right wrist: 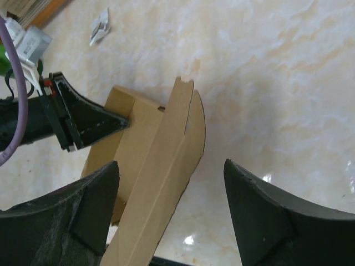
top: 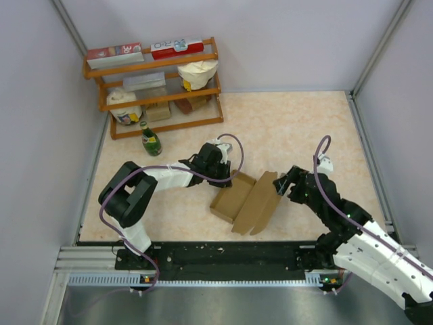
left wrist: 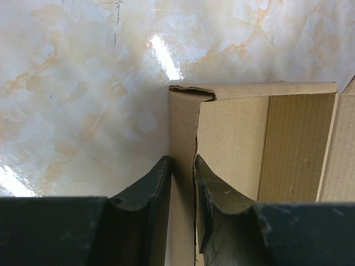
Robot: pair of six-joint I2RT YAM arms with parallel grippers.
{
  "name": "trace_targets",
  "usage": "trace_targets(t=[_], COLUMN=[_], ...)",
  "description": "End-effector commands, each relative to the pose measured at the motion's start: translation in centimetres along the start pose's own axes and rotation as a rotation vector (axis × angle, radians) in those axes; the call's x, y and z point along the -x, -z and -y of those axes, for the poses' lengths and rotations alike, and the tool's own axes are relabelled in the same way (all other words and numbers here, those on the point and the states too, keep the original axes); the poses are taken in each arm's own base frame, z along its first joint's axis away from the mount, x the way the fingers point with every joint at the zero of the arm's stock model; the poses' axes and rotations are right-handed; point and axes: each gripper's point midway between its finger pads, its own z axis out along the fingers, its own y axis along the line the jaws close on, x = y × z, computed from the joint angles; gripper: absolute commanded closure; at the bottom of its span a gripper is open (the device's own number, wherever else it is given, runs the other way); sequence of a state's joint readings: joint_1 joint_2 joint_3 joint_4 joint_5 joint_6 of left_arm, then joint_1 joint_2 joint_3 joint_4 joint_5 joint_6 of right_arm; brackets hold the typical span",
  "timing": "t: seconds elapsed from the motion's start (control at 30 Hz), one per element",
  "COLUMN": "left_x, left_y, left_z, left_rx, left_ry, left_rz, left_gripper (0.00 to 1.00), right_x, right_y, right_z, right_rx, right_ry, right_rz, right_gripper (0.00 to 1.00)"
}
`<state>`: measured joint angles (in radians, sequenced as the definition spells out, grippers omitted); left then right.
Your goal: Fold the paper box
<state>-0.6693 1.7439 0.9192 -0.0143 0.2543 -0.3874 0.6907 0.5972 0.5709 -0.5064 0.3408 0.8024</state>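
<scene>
We take this for a robotics lab cell rather than a home. Plain pale partition walls (top: 291, 40) close in a marble-patterned worktop (top: 298, 128) on three sides. A metal rail (top: 230, 277) along its near edge carries a left arm (top: 162, 177) and a right arm (top: 369, 247). A small wooden rack (top: 149, 66) of staged groceries stands in the far left corner.
</scene>
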Motion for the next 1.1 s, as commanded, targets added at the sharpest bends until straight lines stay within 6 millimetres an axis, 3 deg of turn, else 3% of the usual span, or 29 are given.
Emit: trace_targets(t=[0.0, 0.17, 0.33, 0.5, 0.8, 0.83, 0.97, 1.07], left_x=[0.5, 0.5, 0.7, 0.8, 2.5, 2.8, 3.5, 3.9], left_y=[-0.3, -0.4, -0.4, -0.4, 1.2, 1.4, 2.1, 2.8], left_z=[0.2, 0.2, 0.3, 0.6, 2.0, 2.0, 2.2, 2.3], left_rx=[-0.014, -0.021, -0.024, -0.034, -0.057, -0.055, -0.047, -0.043], left_ry=[0.013, 0.016, 0.015, 0.018, -0.011, -0.014, -0.029, -0.033], left_rz=[0.019, 0.015, 0.017, 0.017, 0.036, 0.040, 0.045, 0.050], left_gripper=[0.73, 0.73, 0.72, 0.69, 0.45, 0.36, 0.21, 0.16], right_x=[-3.1, -4.5, -5.6, -5.9, -5.4, -5.1, -4.2, -4.0], right_y=[0.2, -0.2, -0.7, -1.2, -1.5, -1.4, -1.3, -1.3], right_z=[-0.5, -1.0, -2.7, -3.1, -3.2, -3.3, -3.9, -3.9], right_rx=[0.057, 0.085, 0.158, 0.175, 0.167, 0.170, 0.181, 0.177], right_ry=[-0.205, -0.245, -0.278, -0.281, -0.235, -0.231, -0.209, -0.196], right_rz=[-0.105, -0.156, -0.215, -0.222, -0.209, -0.202, -0.181, -0.180], right_gripper=[0.26, 0.30, 0.46, 0.64, 0.83, 0.85, 0.92, 0.95])
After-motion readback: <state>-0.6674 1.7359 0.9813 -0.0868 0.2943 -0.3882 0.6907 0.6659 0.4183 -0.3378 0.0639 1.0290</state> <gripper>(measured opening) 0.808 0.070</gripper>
